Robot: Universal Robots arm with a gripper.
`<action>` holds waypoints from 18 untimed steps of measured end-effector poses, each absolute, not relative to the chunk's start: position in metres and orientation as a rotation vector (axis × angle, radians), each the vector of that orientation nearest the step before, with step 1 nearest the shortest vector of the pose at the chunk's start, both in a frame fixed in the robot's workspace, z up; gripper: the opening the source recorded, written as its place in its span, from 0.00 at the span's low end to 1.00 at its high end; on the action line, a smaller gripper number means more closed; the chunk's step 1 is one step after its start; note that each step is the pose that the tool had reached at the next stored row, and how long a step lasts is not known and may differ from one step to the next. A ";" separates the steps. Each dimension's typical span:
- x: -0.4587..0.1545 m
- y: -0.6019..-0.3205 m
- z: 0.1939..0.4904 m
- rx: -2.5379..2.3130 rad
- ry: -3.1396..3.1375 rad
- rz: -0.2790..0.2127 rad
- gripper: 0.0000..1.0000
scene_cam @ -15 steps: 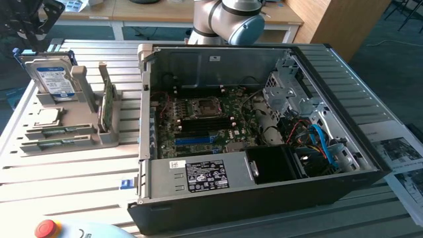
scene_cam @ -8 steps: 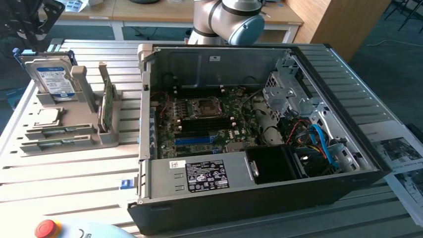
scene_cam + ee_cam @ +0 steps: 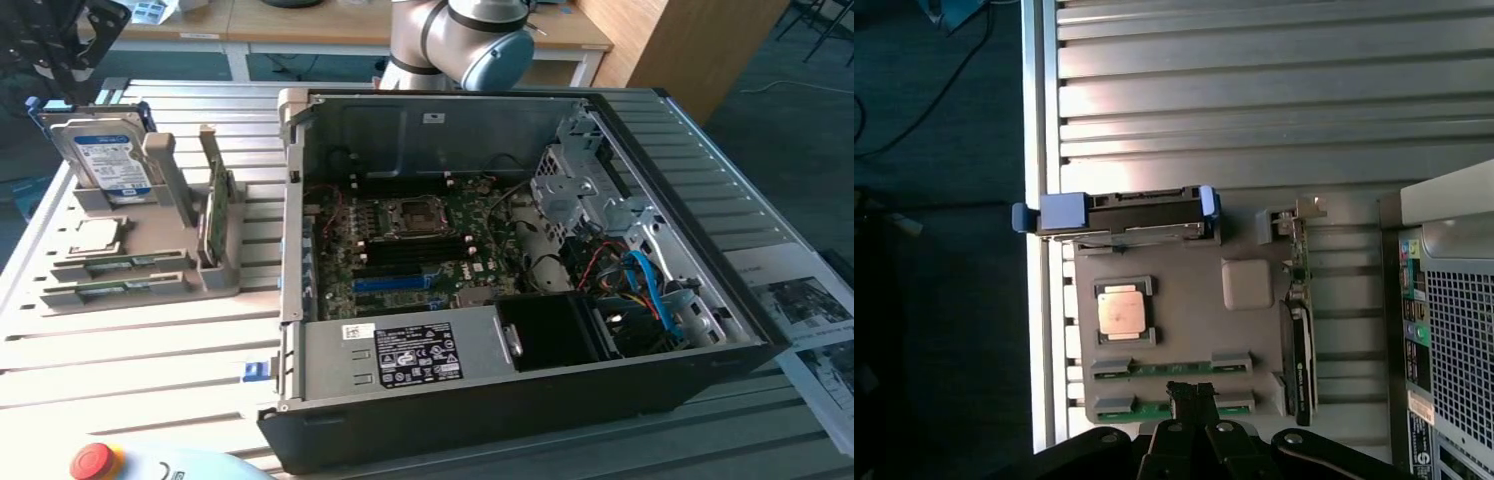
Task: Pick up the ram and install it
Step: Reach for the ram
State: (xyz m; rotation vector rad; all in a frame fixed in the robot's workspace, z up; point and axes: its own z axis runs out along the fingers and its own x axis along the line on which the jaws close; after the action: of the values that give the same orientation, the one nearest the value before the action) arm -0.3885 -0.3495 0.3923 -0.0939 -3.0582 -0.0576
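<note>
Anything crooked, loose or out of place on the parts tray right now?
Nothing stands out. On the tray, the hard drive and card stand upright in their holders; the processor lies flat and both ram sticks stand on edge in theirs. The shut gripper hovers over them.

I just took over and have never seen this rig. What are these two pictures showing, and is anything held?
The machine is one robot arm with a two-finger gripper. One picture comes from a camera off the arm, overlooking the table. The other comes from a camera on the wrist, looking down past the gripper. On the table are an open computer case and a grey tray. The tray carries a hard drive, a processor, an upright card and two ram sticks standing on edge in their slots. The gripper is shut, seems to hold nothing, and hangs over the tray.
</note>
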 end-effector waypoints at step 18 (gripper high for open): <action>-0.389 -0.350 0.391 -0.034 -3.072 -0.051 0.10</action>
State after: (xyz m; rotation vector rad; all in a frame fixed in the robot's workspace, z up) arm -0.3886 -0.3497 0.3912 -0.0339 -3.0716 -0.0508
